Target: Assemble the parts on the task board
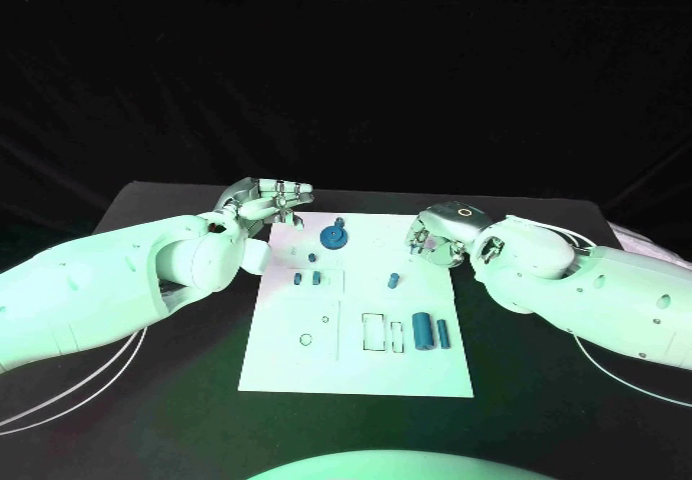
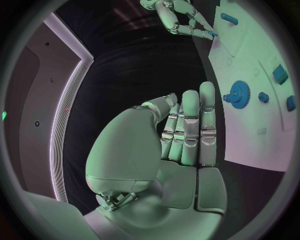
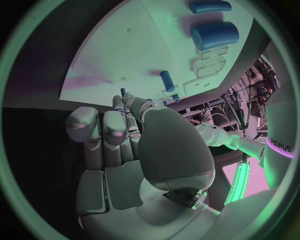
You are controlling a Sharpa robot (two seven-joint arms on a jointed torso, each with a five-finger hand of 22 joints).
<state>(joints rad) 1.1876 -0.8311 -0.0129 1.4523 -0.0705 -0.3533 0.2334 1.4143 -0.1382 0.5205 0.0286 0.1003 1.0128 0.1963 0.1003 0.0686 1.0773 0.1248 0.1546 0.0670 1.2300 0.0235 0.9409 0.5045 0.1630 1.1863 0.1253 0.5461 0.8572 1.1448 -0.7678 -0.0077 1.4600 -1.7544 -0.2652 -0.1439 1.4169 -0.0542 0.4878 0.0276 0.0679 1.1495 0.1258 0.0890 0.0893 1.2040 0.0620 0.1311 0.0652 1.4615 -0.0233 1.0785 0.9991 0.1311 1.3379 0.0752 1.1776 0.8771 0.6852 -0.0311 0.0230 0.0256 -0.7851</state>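
- Head view: I see the white task board lying in the middle of the black table; my left hand sits at the board's far left corner, fingers curled loosely with nothing in them that I can make out; my right hand hangs over the board's far right edge, fingers bent downward, and from here I cannot tell whether they pinch anything; on the board a blue gear stands near the far edge, a short blue peg lies toward the middle, and a thick blue cylinder lies just beside a thinner blue bar near the right edge; a few smaller blue parts sit below the gear.
- Left wrist view: my left hand shows its fingers straight and close together, holding nothing, off the board's edge above the dark table; the gear stands on the board just past the fingertips, not touching them; the right hand shows farther off, its fingertips pinched on a small blue part at the board's edge.
- Right wrist view: my right hand has its fingers drawn in, thumb and a fingertip nipping a small blue part just at the board's edge; the peg, the cylinder and the bar lie on the board beyond.
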